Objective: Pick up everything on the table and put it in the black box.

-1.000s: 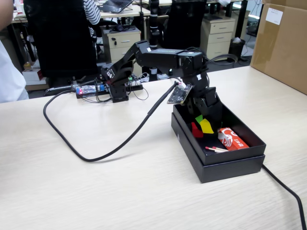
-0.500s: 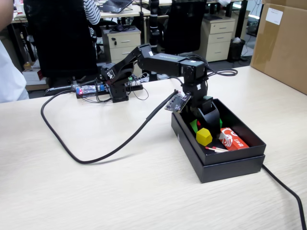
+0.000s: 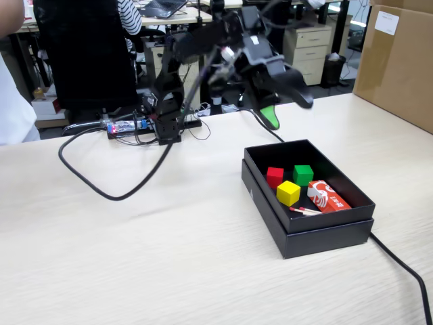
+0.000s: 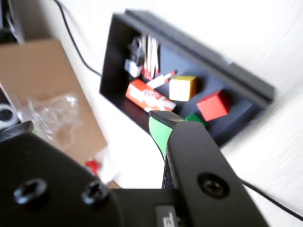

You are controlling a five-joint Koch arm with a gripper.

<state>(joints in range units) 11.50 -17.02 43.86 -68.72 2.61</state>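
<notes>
Cubes first: the red cube (image 3: 275, 177), the green cube (image 3: 303, 175) and the yellow cube (image 3: 288, 193) all sit inside the black box (image 3: 308, 237), close together near its middle, with the yellow one nearest the fixed camera and the other two side by side behind it. Beside them in the same box lie a printed packet (image 3: 327, 196) and a few thin sticks (image 3: 304, 210). The gripper (image 3: 287, 105) hangs in the air well above the box and toward its far side, so the cubes lie below it and nearer the camera; nothing is between its jaws, which stand apart in the fixed view, one black tip reaching out to the right and the green-faced tip (image 4: 160, 130) pointing down. From the wrist view the box is seen slantwise beneath that green tip, the cubes lying loose on its floor. No cube shows on the table (image 3: 135, 257) in either view, so the collecting looks finished, and any coming move is probably just the arm drawing away. A brown carton (image 3: 399, 61) stands far right.
</notes>
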